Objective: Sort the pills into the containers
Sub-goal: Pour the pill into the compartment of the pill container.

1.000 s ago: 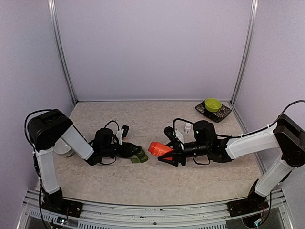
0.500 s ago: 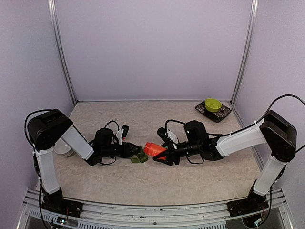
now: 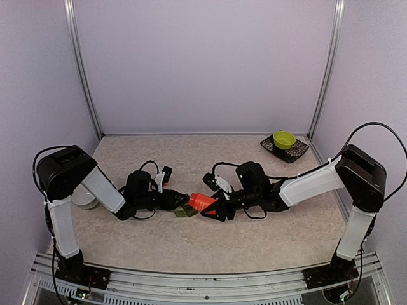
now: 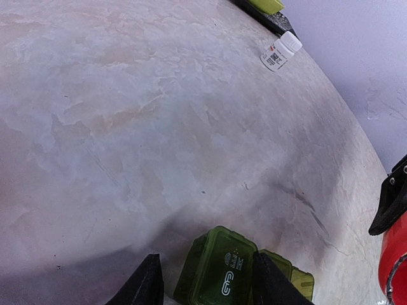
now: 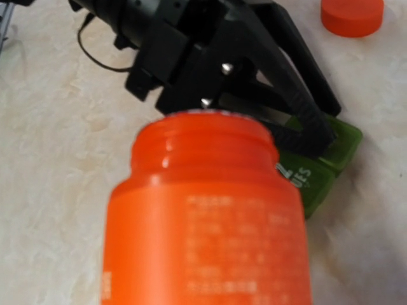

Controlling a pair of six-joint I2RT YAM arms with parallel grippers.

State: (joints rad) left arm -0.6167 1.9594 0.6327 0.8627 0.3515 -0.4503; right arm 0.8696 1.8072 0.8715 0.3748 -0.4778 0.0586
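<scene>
The right arm has swung further left across the pale marbled tabletop (image 3: 210, 159). It has carried the open-mouthed, opaque orange plastic pill bottle (image 5: 205, 210) closer, so that its neck now hangs just above the small dark green strip of three joined lidded containers (image 4: 219, 276). The left arm has not shifted.

The strip lies a little left of the tabletop's middle, nearer the near edge than the far one. The left gripper (image 4: 206, 262) has its jaws set narrow about the end compartment and appears to pinch it in place. The right gripper (image 3: 208, 205) is clamped round the bottle's body, holding it nearly level with the mouth facing the strip. The bottle's round orange cap (image 5: 353, 14) lies loose on the tabletop beyond the left gripper. No pills can be seen, and whether any lid stands open cannot be told.

The step in hand looks like pouring pills from bottle to compartment. To do it well, the right wrist should tip slowly, with the mouth low and centred over one open cell so that pills drop singly. The left gripper should keep the strip flat and steady meanwhile. A hasty tilt would likely scatter pills across the tabletop.
</scene>
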